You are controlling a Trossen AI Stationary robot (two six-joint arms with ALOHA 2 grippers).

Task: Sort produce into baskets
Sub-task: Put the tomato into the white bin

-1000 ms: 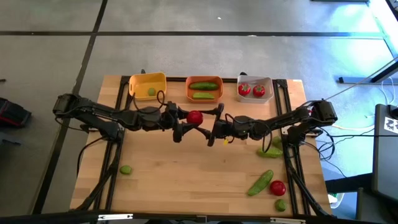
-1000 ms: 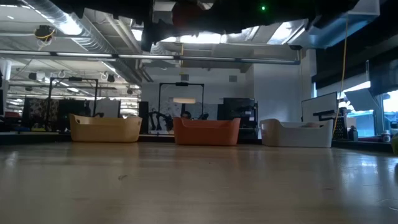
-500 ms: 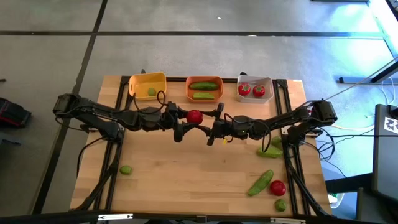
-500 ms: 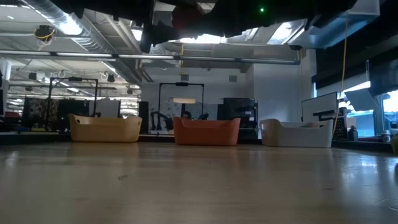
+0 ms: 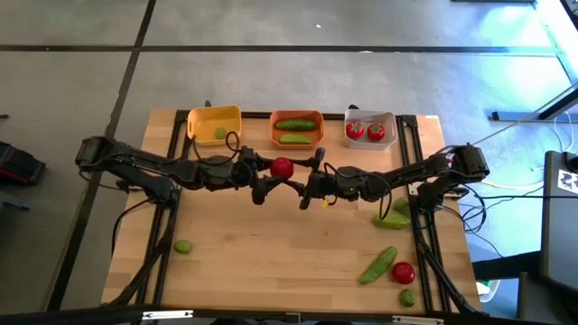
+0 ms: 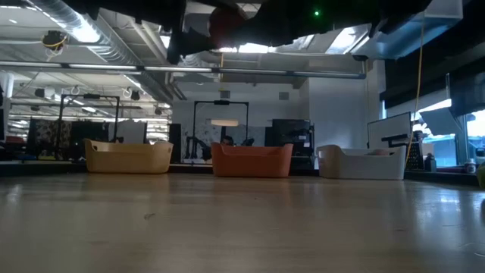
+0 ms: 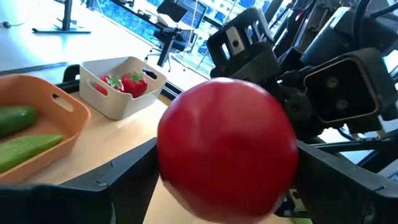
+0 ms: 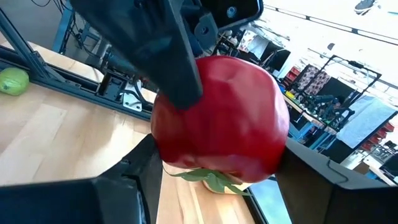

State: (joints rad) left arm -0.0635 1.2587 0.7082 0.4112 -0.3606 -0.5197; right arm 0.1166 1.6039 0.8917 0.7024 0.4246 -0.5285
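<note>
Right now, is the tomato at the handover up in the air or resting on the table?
In the air: the tomato sits between the left gripper and right gripper above the bare table.

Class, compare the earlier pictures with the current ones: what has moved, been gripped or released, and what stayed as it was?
Very little changed. The tomato hangs above the table's middle between the left gripper and the right gripper, both around it as before; it has drifted slightly toward the baskets. No release shows. The yellow basket, orange basket and white basket, their contents and the loose produce on the table stayed put.
</note>
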